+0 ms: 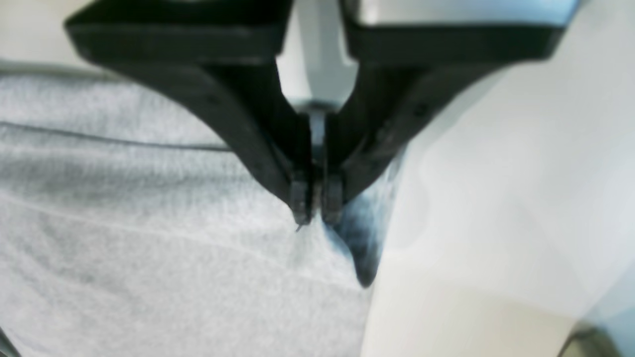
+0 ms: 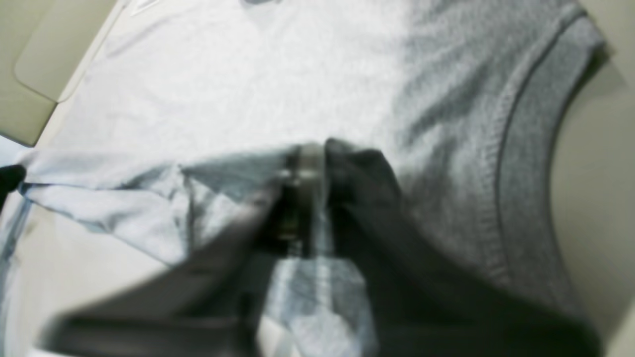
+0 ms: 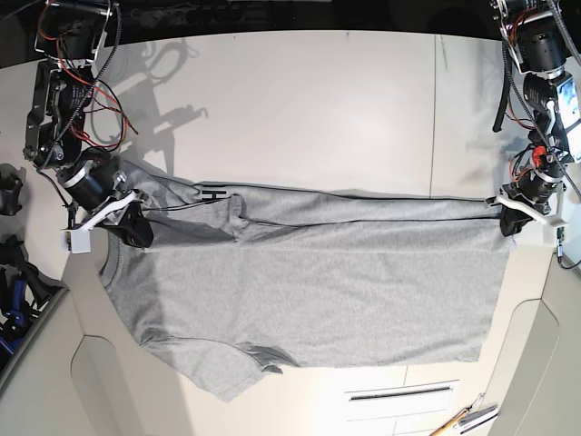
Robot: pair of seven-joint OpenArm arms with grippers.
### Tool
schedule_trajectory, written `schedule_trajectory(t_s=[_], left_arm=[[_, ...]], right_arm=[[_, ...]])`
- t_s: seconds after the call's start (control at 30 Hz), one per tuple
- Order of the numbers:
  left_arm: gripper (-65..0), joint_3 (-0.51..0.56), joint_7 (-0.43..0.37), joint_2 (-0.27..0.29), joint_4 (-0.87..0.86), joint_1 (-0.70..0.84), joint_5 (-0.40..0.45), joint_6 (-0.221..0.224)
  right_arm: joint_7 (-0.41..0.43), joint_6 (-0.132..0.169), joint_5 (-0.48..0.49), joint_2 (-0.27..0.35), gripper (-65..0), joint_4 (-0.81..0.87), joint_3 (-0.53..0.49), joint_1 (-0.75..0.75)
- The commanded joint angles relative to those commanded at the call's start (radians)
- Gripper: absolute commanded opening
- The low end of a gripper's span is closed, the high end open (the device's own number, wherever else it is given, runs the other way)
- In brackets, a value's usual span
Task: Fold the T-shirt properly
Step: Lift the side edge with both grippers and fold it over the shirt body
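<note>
The heather-grey T-shirt (image 3: 309, 282) lies stretched sideways across the white table (image 3: 318, 100), neck at the left and hem at the right. Its top edge is folded over, and a bit of black lettering (image 3: 214, 193) shows there. My right gripper (image 3: 136, 227) is shut on the shirt beside the neck. In the right wrist view my right gripper (image 2: 305, 198) pinches a bunched fold next to the ribbed collar (image 2: 526, 173). My left gripper (image 3: 506, 213) is shut on the upper hem corner. In the left wrist view my left gripper (image 1: 315, 203) clamps the shirt's edge (image 1: 149, 223).
A short sleeve (image 3: 245, 363) sticks out at the shirt's lower left. A white slotted strip (image 3: 399, 395) and small tools (image 3: 463, 420) lie near the front edge. Loose cables (image 3: 100, 100) hang by the left arm. Blue-black gear (image 3: 14, 309) sits at far left.
</note>
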Motion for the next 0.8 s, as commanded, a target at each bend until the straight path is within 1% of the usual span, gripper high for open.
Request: schedule_trajectory(t_s=[0.03,0.07,0.1,0.13,0.17,0.2,0.27,0.33,0.4,0.43,0.5,0.57,0.63,0.7,0.8], left_arm=[[-51.0,0.000,0.000,0.000,0.000,0.000,0.000,0.000],[-45.7,0.000,0.001,0.000,0.000,0.000,-0.002,0.000],[-39.2,0.000,0.001,0.000,0.000,0.000,-0.004,0.000],[-32.4,-0.001,0.009,0.000,0.000,0.000,-0.009,0.010],[-27.3,-0.001,0.033,-0.001,0.001,-0.003,-0.027,0.031],[-24.9,-0.004,0.064,-0.003,0.001,-0.007,-0.043,0.044],[-24.8,-0.029,0.106,-0.003,0.003,-0.011,-0.073,0.044],[-24.8,-0.082,0.116,-0.003,0.003,-0.010,-0.097,0.044],[-24.8,-0.146,0.148,-0.006,0.004,-0.010,-0.144,0.035],[-24.8,-0.170,0.177,-0.010,0.004,-0.010,-0.170,0.024],[-24.8,-0.198,0.229,-0.014,0.004,-0.008,-0.212,0.021],[-24.8,-0.201,0.238,-0.013,0.004,-0.003,-0.221,0.020],[-24.4,-0.201,0.237,-0.011,0.003,0.007,-0.221,0.014],[-21.6,-0.201,0.237,-0.011,0.003,0.019,-0.221,0.015],[-19.9,-0.201,0.233,-0.008,0.002,0.043,-0.221,0.014]], right_arm=[[0.000,0.000,0.000,0.000,-41.8,0.000,0.000,0.000],[0.000,0.000,0.001,0.000,-35.2,0.000,0.000,0.000],[0.000,0.000,0.005,0.000,-31.7,0.000,0.000,0.000],[0.000,0.000,0.006,0.000,-31.1,0.001,0.002,0.001],[0.000,0.000,0.010,0.000,-31.2,0.002,0.005,0.002],[0.000,0.000,0.012,0.000,-31.2,0.005,0.010,0.002],[-0.002,0.000,0.012,0.000,-31.2,0.010,0.029,0.002],[-0.022,0.000,0.013,0.000,-31.2,0.012,0.066,-0.001],[-0.074,0.000,0.031,0.000,-31.2,0.013,0.114,-0.001],[-0.107,0.000,0.056,0.000,-31.2,0.013,0.142,0.000],[-0.158,0.000,0.115,0.000,-31.2,0.013,0.203,0.000],[-0.191,0.000,0.153,0.000,-31.2,0.013,0.264,-0.001],[-0.227,0.000,0.170,0.001,-31.2,0.013,0.322,-0.001],[-0.256,0.000,0.173,0.003,-31.2,0.013,0.368,-0.006],[-0.255,0.000,0.174,0.009,-31.2,0.013,0.397,-0.037]])
